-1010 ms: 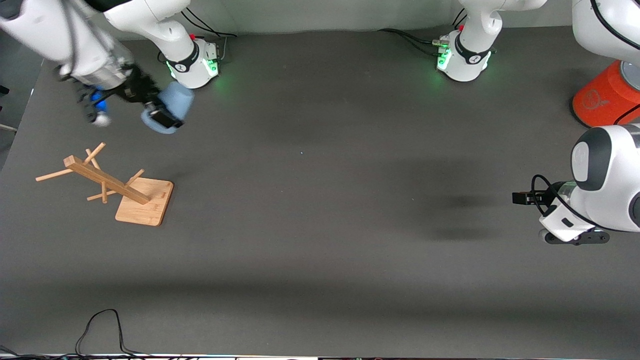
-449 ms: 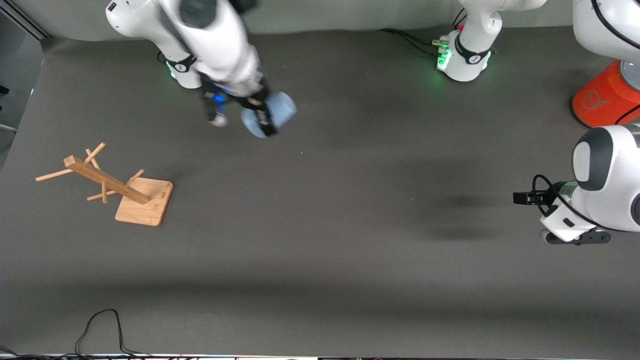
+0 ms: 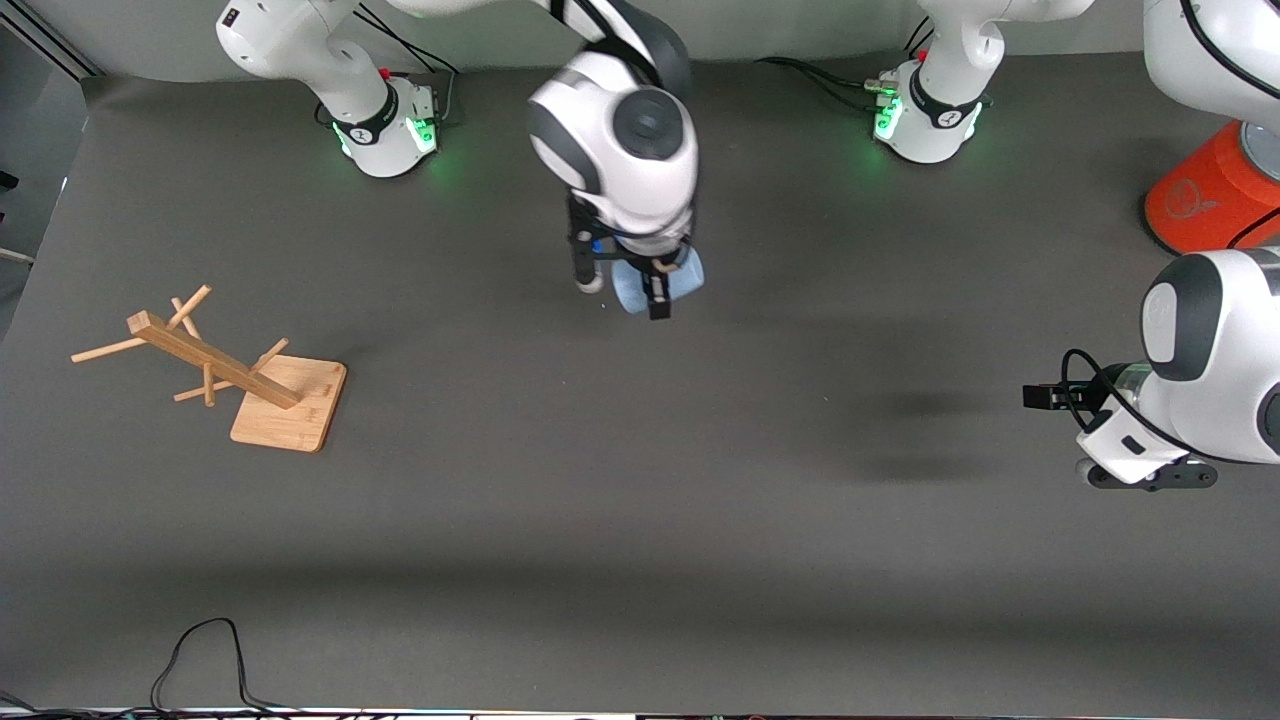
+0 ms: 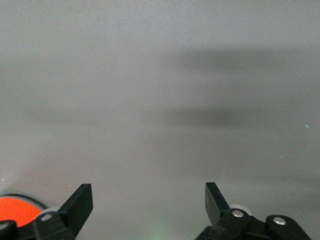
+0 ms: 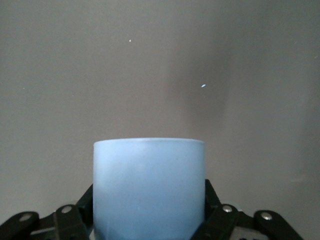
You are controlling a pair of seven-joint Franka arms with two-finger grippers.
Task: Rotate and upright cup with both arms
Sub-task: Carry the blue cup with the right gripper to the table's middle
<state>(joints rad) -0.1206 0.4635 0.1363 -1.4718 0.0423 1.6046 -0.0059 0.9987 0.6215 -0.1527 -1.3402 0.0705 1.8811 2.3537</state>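
Observation:
The pale blue cup (image 3: 637,290) is held in my right gripper (image 3: 650,290), up in the air over the middle of the table between the two bases. In the right wrist view the cup (image 5: 149,185) fills the space between the black fingers (image 5: 82,202), which press on its sides. My left gripper (image 3: 1040,396) waits near the left arm's end of the table, high over the mat. In the left wrist view its fingers (image 4: 80,202) stand wide apart with nothing between them.
A wooden mug tree (image 3: 215,368) on a square base stands toward the right arm's end. A large orange-red cylinder (image 3: 1205,195) stands at the left arm's end, also in the left wrist view (image 4: 17,207). A black cable (image 3: 200,655) lies at the front edge.
My right arm has swung with the cup from near its own base, above the mug tree, toward the middle of the table. The left arm has not moved.

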